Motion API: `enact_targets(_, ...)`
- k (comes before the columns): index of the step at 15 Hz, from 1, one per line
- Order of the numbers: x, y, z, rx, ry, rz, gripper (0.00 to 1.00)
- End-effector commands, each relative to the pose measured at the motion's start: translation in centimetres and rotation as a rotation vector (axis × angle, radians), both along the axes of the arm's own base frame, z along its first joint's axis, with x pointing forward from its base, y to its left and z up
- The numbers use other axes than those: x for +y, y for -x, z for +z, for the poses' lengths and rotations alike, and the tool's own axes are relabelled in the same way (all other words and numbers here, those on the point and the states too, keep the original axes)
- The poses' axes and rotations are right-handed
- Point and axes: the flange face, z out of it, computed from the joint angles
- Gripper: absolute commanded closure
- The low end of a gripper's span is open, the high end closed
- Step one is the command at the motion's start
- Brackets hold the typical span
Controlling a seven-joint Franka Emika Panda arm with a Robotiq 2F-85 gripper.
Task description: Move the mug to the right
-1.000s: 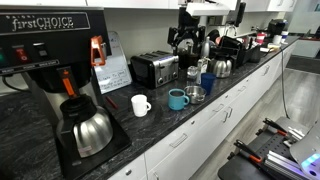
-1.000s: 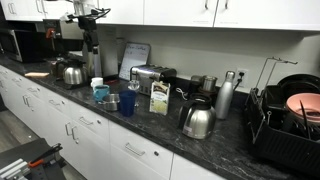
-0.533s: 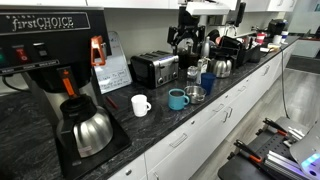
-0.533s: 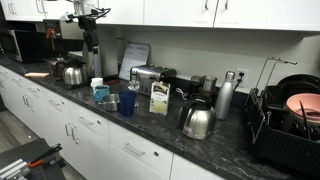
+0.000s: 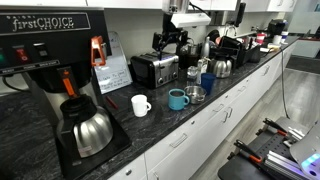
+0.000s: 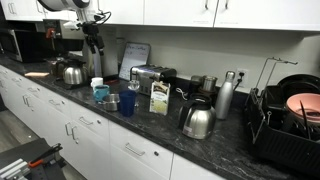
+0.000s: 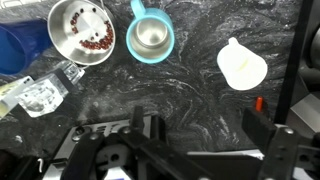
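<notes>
Beside the teal mug [image 5: 177, 99], on the dark stone counter [image 5: 150, 128]: white mug [image 5: 141, 105], upright, handle outward, near the teal mug but not touching it. It is untouched.

Wrist view, same items: teal mug [image 7: 150, 35] at top centre, white mug [image 7: 243, 65] to its right and apart from it. A metal bowl [image 7: 82, 30] with reddish bits lies on the teal mug's other side, and a dark blue cup [image 7: 15, 50] beyond that.

Tool: gripper [image 5: 168, 47], held high above and behind the teal mug, well clear of both mugs. Its jaws stand wide apart and hold nothing, as the wrist view [image 7: 185, 160] shows.

Step in hand, by judgement: approach, with no grasp begun. The next move calls for centring over the white mug, not the teal one, then descending and closing on its rim or wall.

Change from the earlier frames: the arm has swung sideways, bringing the gripper from beyond the teal mug toward the white mug's side. Both mugs lie as before.
</notes>
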Motion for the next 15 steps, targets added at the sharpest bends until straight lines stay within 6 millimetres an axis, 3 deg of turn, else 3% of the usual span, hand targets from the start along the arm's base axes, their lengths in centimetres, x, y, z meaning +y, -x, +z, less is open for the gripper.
enact_targets(1,3.1,-1.6,-1.2,-0.018,-0.013,0.106,0.0)
enact_targets(4,5.4,-1.9,-2.7,-0.011,-0.019,0.206,0.0)
enact_targets(6,4.8,-2.8,-4.0,-0.019,0.062,0.265,0.0)
enact_targets(7,5.1,-1.7,-3.8,-0.005,0.024,0.214,0.0)
enact_targets(9,4.6,-2.6,-4.6,-0.005,0.048,0.236,0.0)
enact_targets(15,5.3,-2.8,-4.6,-0.021,0.047,0.247,0.0)
